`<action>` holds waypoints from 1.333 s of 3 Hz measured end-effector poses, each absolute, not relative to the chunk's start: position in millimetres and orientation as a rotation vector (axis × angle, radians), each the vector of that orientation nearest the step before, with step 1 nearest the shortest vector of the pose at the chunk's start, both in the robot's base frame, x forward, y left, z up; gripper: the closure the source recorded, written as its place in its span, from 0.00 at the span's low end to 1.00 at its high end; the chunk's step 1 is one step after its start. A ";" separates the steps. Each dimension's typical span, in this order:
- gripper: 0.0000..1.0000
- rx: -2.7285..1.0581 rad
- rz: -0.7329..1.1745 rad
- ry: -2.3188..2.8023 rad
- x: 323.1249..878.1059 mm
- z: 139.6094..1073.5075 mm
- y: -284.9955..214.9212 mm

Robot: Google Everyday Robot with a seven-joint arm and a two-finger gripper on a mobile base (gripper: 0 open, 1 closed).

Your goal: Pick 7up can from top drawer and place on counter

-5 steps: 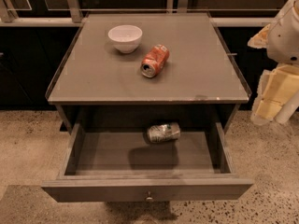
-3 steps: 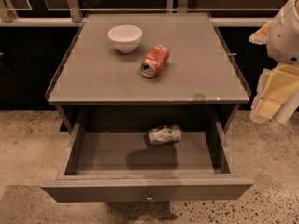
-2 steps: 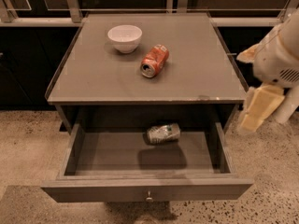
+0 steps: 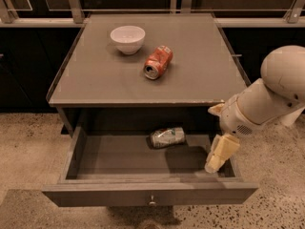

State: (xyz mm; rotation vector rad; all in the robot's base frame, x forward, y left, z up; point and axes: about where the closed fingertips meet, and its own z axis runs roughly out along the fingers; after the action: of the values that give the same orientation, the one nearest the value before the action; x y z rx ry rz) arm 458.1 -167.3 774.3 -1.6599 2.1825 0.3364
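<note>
The arm (image 4: 267, 97) swings in from beyond the worktop's (image 4: 190, 75) right edge toward its front right corner. The claw (image 4: 218, 157), earlier out beside that edge, now hangs lower, over the right end of the open drawer (image 4: 119, 159).

the desk (image 4: 95, 82) and top drawer (image 4: 119, 195) look like matt grey-brown wood; the 7up can (image 4: 167, 137) is shiny dented metal; the gripper (image 4: 216, 163), smooth cream plastic, hangs over the drawer's right end.
</note>
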 end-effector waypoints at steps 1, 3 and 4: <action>0.00 -1.656 0.315 2.194 456.0 774.0 -167.6; 0.00 -1.562 0.349 2.208 461.7 710.6 -151.7; 0.00 -1.536 0.329 2.149 485.0 694.7 -138.6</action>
State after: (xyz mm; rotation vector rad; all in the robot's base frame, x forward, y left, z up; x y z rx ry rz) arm 485.0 -138.6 694.7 -1.5362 2.1487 0.3286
